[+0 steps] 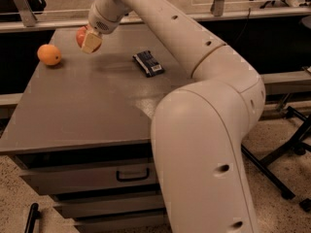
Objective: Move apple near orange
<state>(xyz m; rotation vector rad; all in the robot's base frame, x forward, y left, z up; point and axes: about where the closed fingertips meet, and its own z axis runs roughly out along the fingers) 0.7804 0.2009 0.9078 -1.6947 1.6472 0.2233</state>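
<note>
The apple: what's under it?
Just the grey table; the gripper holds the apple up above it. The gripper covers the apple's right side, so that part is hidden.

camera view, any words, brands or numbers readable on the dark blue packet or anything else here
Nothing can be read.
Flat dark blue packet on the grey table: pale label marks, too blurred to read.
Gripper, holding the round red-pink apple at the table's far side: no markings seen.
Small orange fruit: none.

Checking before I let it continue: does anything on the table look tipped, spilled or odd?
Nothing stands out. The gripper grips the apple over the table's back left, right of the orange; a dark packet lies flat nearby.
</note>
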